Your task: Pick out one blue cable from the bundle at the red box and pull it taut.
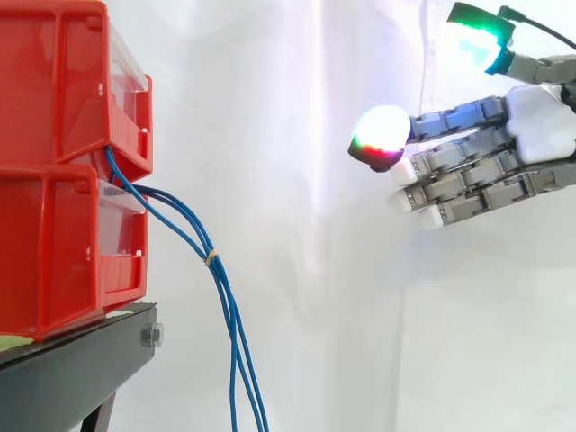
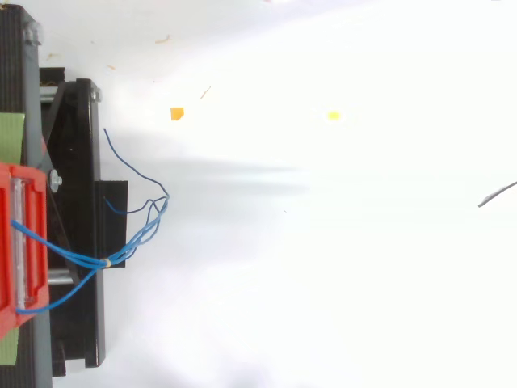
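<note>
Though apart fr. robot hand (image 1: 538,128), blue cables (image 1: 229,304) lwr-left.

Black stand (image 1: 72,369) with stacked red bins (image 1: 54,252) on top.

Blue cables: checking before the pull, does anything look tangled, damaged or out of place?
Nothing damaged. The blue cables hang slack from the red bins, tied by a band; the open hand is apart. An orange scrap and a yellow scrap lie below.
</note>
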